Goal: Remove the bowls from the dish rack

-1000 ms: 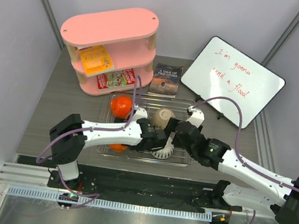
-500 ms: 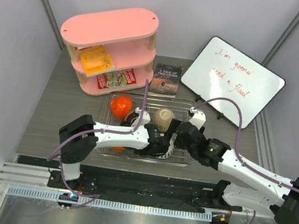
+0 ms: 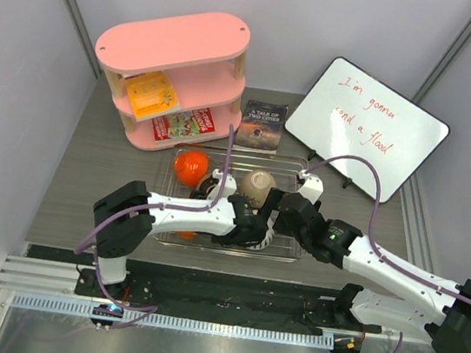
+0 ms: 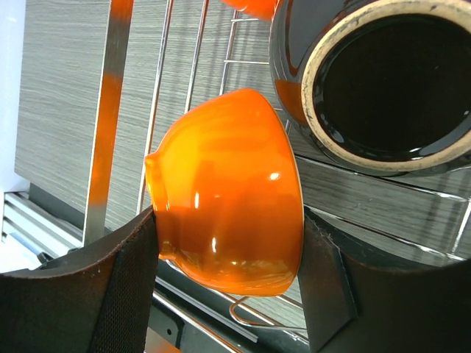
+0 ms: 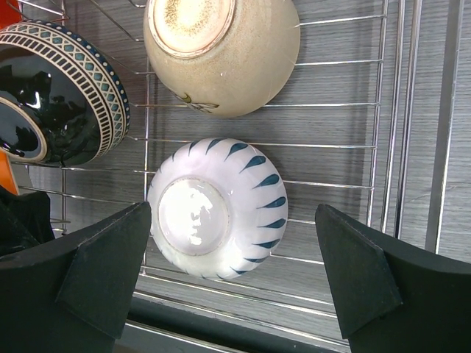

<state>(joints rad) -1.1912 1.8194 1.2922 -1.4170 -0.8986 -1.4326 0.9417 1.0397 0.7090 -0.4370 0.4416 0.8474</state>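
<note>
Overhead, orange bowl [image 4: 228,198] nearly hidden beneath left pincer [image 4: 229,220] clamping it.

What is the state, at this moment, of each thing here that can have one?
left gripper, shut on the near orange bowl
right gripper, open, astride the white bowl
near orange bowl, gripped, in the dish rack
far orange bowl, in rack, untouched
dark bowl, on edge, in rack
beige bowl, upside down, in rack
white bowl, upside down, in rack
dish rack, holds five bowls
</note>
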